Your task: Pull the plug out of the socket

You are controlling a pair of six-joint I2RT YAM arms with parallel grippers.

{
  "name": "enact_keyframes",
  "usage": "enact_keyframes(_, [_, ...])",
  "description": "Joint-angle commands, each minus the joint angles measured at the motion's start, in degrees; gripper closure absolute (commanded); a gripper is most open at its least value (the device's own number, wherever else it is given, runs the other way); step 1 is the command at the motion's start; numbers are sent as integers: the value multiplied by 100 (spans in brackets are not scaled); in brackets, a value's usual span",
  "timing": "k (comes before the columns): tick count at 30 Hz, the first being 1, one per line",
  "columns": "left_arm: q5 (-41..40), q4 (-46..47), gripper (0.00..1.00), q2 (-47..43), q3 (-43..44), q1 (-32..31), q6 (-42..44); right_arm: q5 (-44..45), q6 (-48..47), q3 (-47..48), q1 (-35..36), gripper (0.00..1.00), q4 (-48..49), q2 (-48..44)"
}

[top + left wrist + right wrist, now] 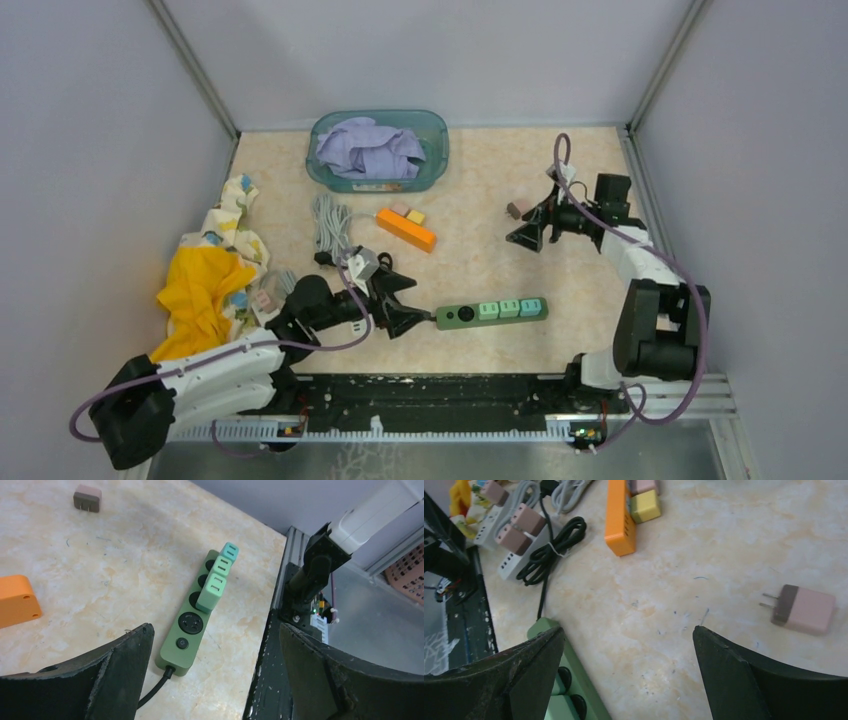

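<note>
- Green socket strip — lies flat on the counter near its front edge. Long axis runs left–right in the top view, cord end toward the left arm.
- Three green plugs — seated upright in a row at the strip's right end.
- Left gripper — jaws spread wide, holding nothing, just off the cord end.
- Right gripper — jaws spread, holding nothing, farther back near a loose pink plug.

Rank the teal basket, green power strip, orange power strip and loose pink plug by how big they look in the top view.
1. Teal basket
2. Green power strip
3. Orange power strip
4. Loose pink plug, clearly the smallest
</note>
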Motion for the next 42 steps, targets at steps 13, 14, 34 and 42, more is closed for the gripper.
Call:
enact_keyframes(13, [49, 3072, 0, 1045, -536, 25, -1680, -1971, 916, -627, 114, 1, 1550, -1177])
enact_keyframes(14, [52, 3160, 0, 1157, -504, 24, -1720, -1917, 601, -533, 143, 1, 1186, -1204])
enact_keyframes(34, [-243, 2208, 0, 501, -614, 46, -1210, -54, -2526, -415, 1632, 1, -1127, -1607])
enact_keyframes(42, [-734, 2398, 0, -123, -1223, 43, -1314, -319, -3937, -559, 1705, 1, -1949, -1628])
